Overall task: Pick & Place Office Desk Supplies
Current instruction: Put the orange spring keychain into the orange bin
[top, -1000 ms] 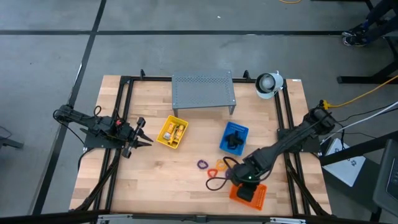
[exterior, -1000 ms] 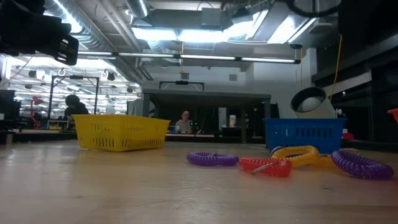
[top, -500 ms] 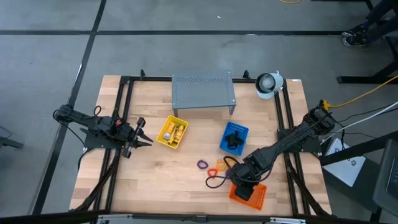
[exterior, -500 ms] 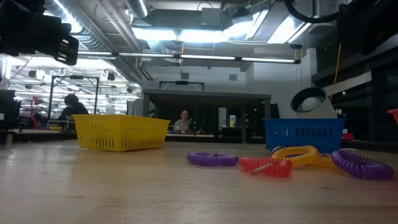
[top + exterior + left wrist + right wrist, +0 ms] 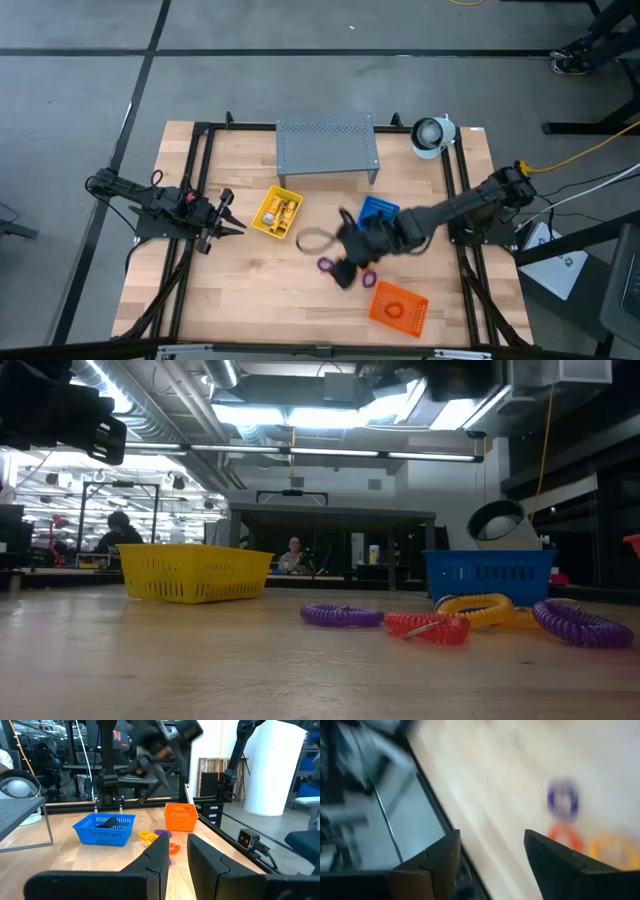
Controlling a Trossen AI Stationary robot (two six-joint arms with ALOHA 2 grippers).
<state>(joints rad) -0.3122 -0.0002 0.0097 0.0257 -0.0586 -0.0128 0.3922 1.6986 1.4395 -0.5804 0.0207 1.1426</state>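
Coiled plastic loops (image 5: pixel 440 622) lie on wood beneath the right claw (image 5: pixel 345 262), fingers spread.

Right gripper (image 5: pixel 345 262) over the table's (image 5: pixel 250 290) middle, fingers (image 5: pixel 560 865) apart; coiled loops (image 5: pixel 328 265) on the wood directly beneath and ahead of the fingers, one tray (image 5: pixel 399 308) beside them toward the table's near edge, a second tray (image 5: pixel 378 211) just behind. Third tray (image 5: pixel 277 213), packets (image 5: pixel 281 210) inside, directly ahead of the left gripper's (image 5: pixel 232 214) fingers, perforated stand (image 5: pixel 327 143) beyond it
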